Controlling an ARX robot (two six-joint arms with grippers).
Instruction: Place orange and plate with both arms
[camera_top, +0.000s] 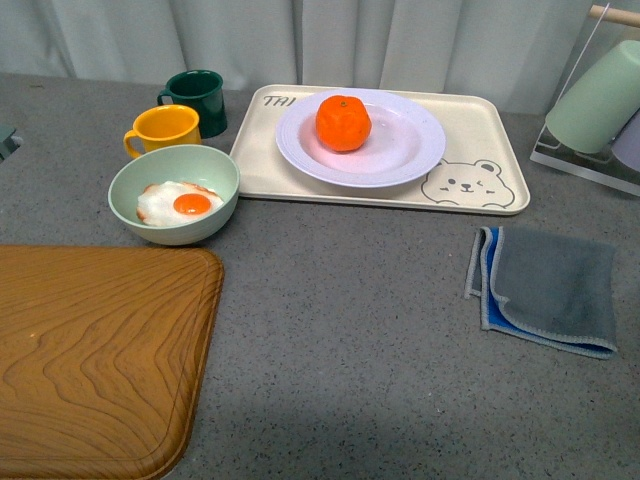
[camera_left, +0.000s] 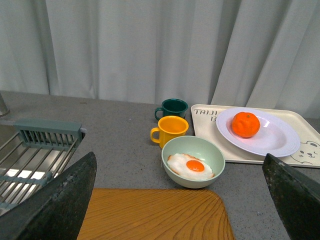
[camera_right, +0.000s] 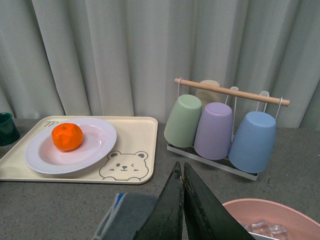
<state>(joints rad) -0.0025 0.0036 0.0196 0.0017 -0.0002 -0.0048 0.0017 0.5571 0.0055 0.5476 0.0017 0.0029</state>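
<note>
The orange (camera_top: 343, 122) rests in the smooth pale lavender plate (camera_top: 405, 150), which stands on a cream bear tray (camera_top: 480, 190) at the back of the table. Both also show in the left wrist view as orange (camera_left: 245, 124) on plate (camera_left: 272, 140), and in the right wrist view as orange (camera_right: 67, 136) on plate (camera_right: 95, 145). Neither arm appears in the front view. My left gripper (camera_left: 180, 195) is open, its dark fingers (camera_left: 60, 200) wide apart above the wooden board, far from the plate. My right gripper (camera_right: 181, 172) is shut and empty, hovering over the folded cloth.
A pale green bowl (camera_top: 174, 193) holds a fried egg. Behind it stand a yellow mug (camera_top: 163, 129) and a dark green mug (camera_top: 196, 98). A wooden board (camera_top: 95, 350) lies front left, a grey-blue cloth (camera_top: 548, 288) right, a cup rack (camera_right: 220, 125) back right, a pink bowl (camera_right: 270, 220) near the right gripper.
</note>
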